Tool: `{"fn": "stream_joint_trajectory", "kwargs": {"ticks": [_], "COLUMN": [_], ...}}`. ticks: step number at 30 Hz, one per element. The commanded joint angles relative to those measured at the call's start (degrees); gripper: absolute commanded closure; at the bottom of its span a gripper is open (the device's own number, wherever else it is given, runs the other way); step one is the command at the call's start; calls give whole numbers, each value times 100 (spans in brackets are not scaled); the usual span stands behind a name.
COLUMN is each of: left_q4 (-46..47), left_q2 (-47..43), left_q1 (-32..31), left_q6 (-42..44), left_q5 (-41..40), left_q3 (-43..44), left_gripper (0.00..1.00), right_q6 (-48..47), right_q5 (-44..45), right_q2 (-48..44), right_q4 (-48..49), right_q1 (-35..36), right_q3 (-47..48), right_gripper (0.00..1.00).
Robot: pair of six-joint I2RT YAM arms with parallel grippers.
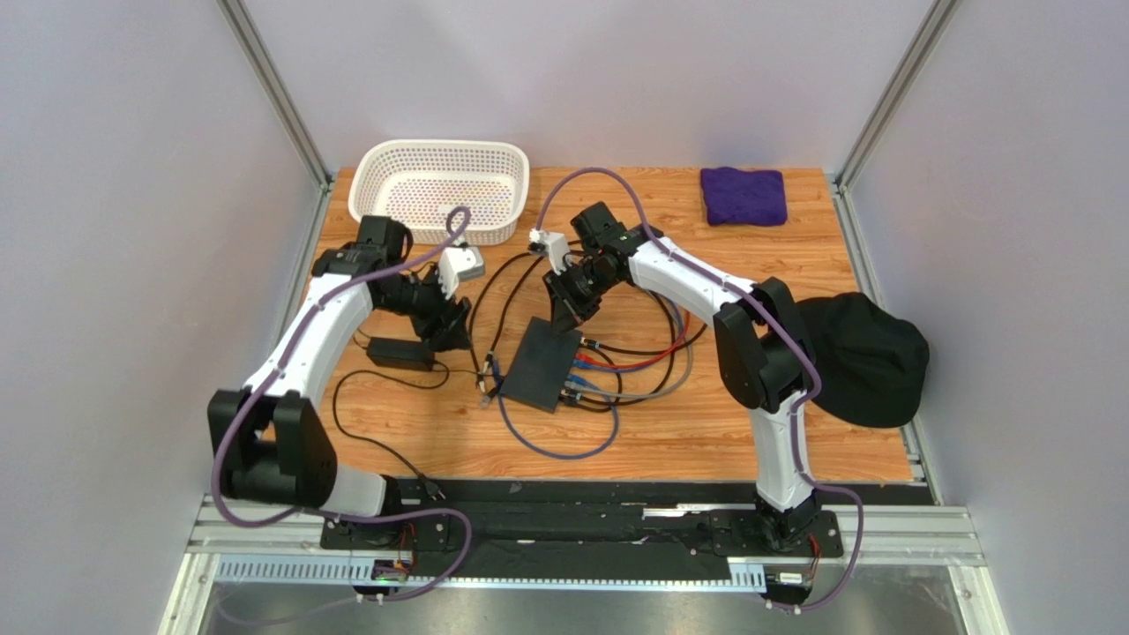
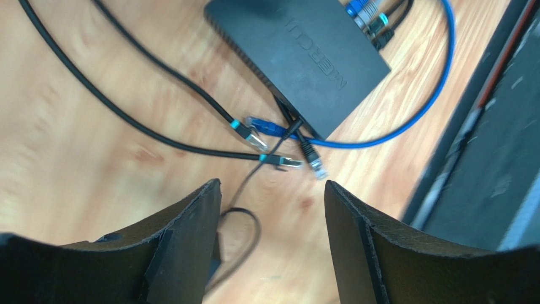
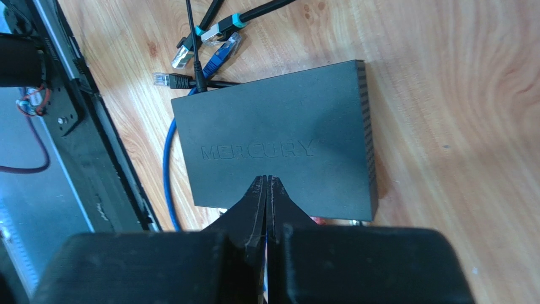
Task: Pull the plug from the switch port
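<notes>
The switch [image 1: 539, 365] lies flat in the middle of the wooden table [image 1: 795, 450], turned at a slant between the two arms. Along its right long edge several seated plugs [image 1: 585, 373] sit in the sockets, and their red, blue and dark cables [image 1: 649, 364] curl away to the right.

The right gripper [image 3: 267, 182] hangs over the far end of the switch. Its fingers are pressed together with nothing visible between them, and in the right wrist view the tips sit over the top face, just below the raised lettering.

The left gripper [image 2: 272, 187] hangs left of the switch with its fingers well apart and holds nothing. Its camera looks down on bare wood and on a few loose plugs [image 2: 288, 163] – black cables with teal collars and one blue plug – lying just off the switch's left long edge.

A small power brick [image 1: 398, 352] rests on the table to the left, close to the left gripper. A white basket [image 1: 437, 185] stands at the far left, a purple cloth [image 1: 744, 195] at the far right, and a black cap [image 1: 864, 357] on the right edge.
</notes>
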Motion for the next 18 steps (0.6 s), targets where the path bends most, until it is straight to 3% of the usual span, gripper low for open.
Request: {"fn": "stream_joint_trajectory", "kwargs": {"ticks": [1,5,7,8,9,14,18], "left_q4": [334,633,896,932,949,1011,503], "left_q2": [-492,-571,-589,-589,-589,-633,-510], "left_q1": [-118,-180,-250,-294,-329,-470,-417], "left_q6": [2462,3674,3677,3712,3747,3763,3941], "left_q5": [99,-78,-87,-104,-131,-403,-562], "left_q3": [-579,-1018,-1151,-1160,-1134,-1028,-642], "left_gripper": [29,28,26,19,1,4,6], "right_q6": [466,388,448,492,519,641,844], "right_q5": [-262,-394,-534,-561,-570,-334,-272], "right_q2": [97,412,536,702,764,923,950], "right_q4": [258,4,-6,-6,-15,-32,222], "right_q1": [79,70,-26,-105,-123,-141,-211], "right_q3": [-77,10,107,168,291,336,178], "right_gripper": [100,100,100,100,100,100,100]}}
